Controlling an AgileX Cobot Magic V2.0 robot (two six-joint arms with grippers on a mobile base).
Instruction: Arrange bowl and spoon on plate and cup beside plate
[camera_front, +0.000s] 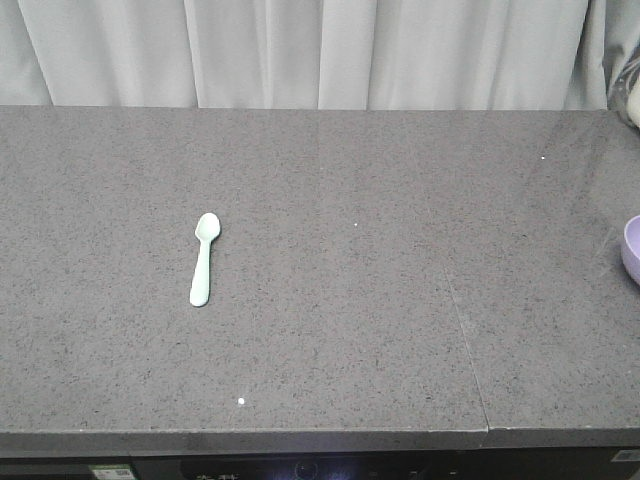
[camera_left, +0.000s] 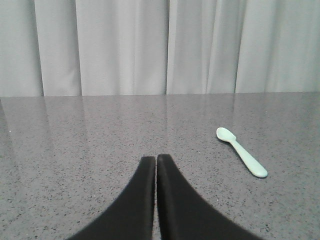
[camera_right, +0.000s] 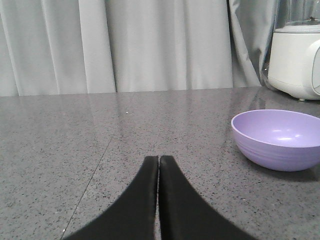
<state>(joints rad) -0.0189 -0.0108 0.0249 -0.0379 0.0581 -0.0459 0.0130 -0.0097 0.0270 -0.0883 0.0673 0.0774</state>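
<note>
The pale mint spoon (camera_front: 204, 259) lies flat on the grey countertop, scoop toward the curtain; the left wrist view has the spoon (camera_left: 241, 152) ahead and to the right of my left gripper (camera_left: 156, 158), which is shut with nothing in it. The lavender bowl (camera_right: 278, 138) stands upright and empty, ahead and to the right of my right gripper (camera_right: 158, 158), also shut and empty. In the front view only a sliver of the bowl (camera_front: 632, 248) shows at the right edge. The plate and the cup are out of view. Neither gripper shows in the front view.
The speckled grey countertop (camera_front: 330, 330) has a seam running diagonally on its right side. A white curtain (camera_front: 320, 50) hangs behind it. A white appliance (camera_right: 296, 60) stands at the far right, behind the bowl. The counter's front edge runs along the bottom of the front view.
</note>
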